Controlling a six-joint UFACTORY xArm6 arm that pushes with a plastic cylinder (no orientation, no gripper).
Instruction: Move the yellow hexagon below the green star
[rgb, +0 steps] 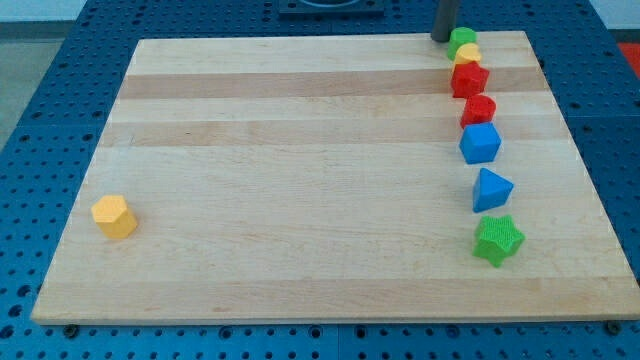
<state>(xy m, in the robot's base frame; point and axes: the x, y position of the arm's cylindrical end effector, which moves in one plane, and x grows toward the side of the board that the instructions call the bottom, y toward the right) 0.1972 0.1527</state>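
- Nearest the camera lies the green star-shaped block (498, 240), far down the view's right side, well below my tip (441, 38).
- At the view's top edge, my tip, a bare rod end with nothing to spread or pinch, rests just left of the green round block (462, 41).
- Far off to the view's lower left of my tip sits the yellow hexagon block (114, 216), alone on the pale wooden board (300, 150).
- Judged: I must cross the board and get left of the hexagon to push it rightward, ending beneath the star.
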